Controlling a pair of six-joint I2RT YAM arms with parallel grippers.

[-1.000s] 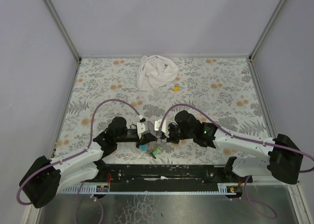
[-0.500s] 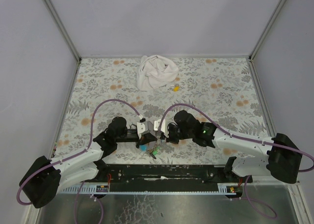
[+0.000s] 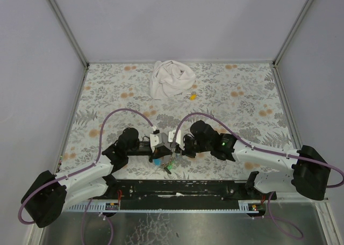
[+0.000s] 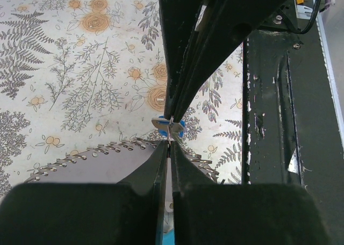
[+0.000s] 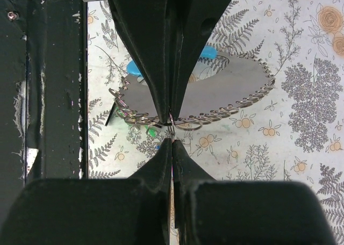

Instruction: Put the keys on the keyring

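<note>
At the table's (image 3: 242,94) near edge, threading seems under way: the keyring (image 5: 188,127) is pinched by the left gripper, the blue key (image 4: 179,128) by the right gripper; finer alignment is needed.

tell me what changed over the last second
Nothing visibly changed. The left claw and right claw stay shut, tip to tip above the keys, and the white cloth lies where it was.
</note>
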